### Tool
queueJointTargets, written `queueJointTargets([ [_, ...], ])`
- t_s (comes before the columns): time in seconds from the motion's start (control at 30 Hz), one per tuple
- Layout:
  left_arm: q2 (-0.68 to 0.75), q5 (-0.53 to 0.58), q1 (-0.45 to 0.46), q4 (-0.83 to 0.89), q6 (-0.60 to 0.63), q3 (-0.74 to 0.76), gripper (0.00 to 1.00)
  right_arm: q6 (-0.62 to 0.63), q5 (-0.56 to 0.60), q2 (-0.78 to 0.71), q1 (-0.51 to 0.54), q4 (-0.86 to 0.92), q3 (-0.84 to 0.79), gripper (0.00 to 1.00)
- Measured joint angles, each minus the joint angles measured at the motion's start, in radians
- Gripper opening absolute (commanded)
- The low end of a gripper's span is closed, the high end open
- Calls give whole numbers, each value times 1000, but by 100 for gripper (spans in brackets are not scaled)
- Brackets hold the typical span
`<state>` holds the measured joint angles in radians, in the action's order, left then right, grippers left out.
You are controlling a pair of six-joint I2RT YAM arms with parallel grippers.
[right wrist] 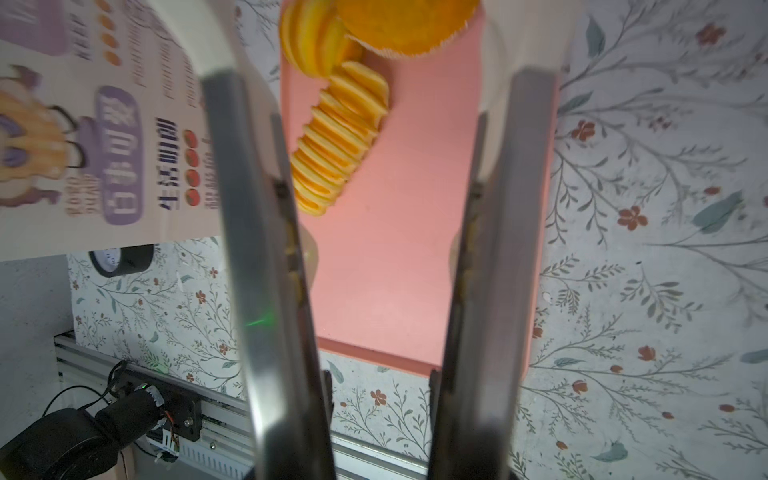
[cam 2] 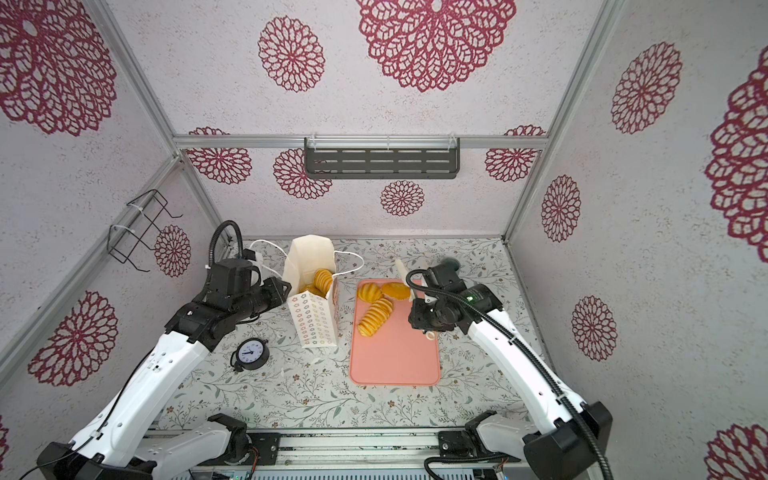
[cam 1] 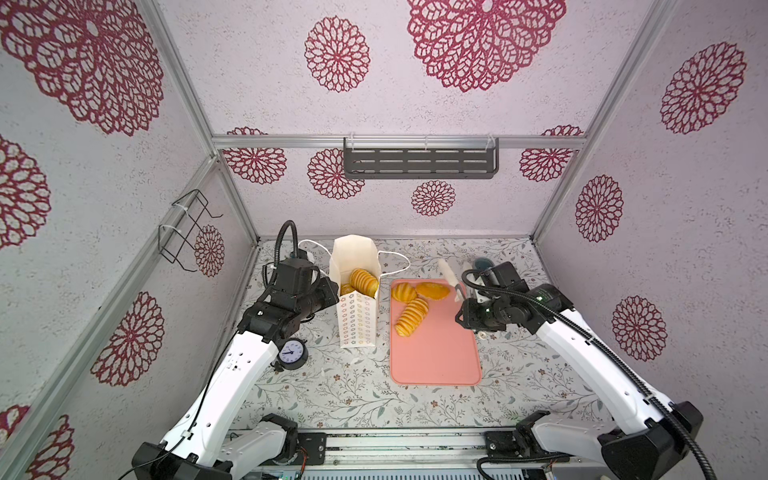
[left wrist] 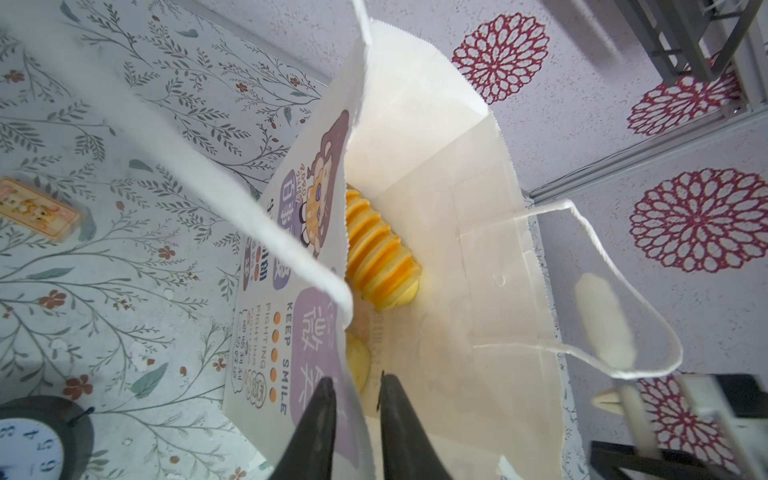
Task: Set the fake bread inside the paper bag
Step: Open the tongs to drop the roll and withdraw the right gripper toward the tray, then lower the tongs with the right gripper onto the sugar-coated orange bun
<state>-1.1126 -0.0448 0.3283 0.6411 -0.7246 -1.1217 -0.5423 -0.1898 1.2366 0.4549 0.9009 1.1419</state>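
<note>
ridged roll (right wrist: 338,141) beyond right jaws

The right gripper (right wrist: 365,70) hangs over the pink tray (right wrist: 395,270), its fingers (right wrist: 249,208) spread wide apart. A ridged spiral roll (right wrist: 336,141) lies on the tray beside two more breads (right wrist: 407,25); the paper bag (right wrist: 104,124) stands alongside.

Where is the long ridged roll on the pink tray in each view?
Both top views: long ridged roll on the pink tray, right of the paper bag.
Left wrist: not in it.
Right wrist: roll on the tray, near the bag.
Shared landmark: the paper bag.
</note>
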Motion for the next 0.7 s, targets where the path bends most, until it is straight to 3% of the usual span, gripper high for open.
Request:
queueJointTargets([
  [0.4,-2,-7,0,0,-1,0,40,-45,-268,142,-193,-329,-207,43],
  [0.7,-2,-11,0,0,-2,0,41,-85,-348,261,-217,-463,-214,46],
])
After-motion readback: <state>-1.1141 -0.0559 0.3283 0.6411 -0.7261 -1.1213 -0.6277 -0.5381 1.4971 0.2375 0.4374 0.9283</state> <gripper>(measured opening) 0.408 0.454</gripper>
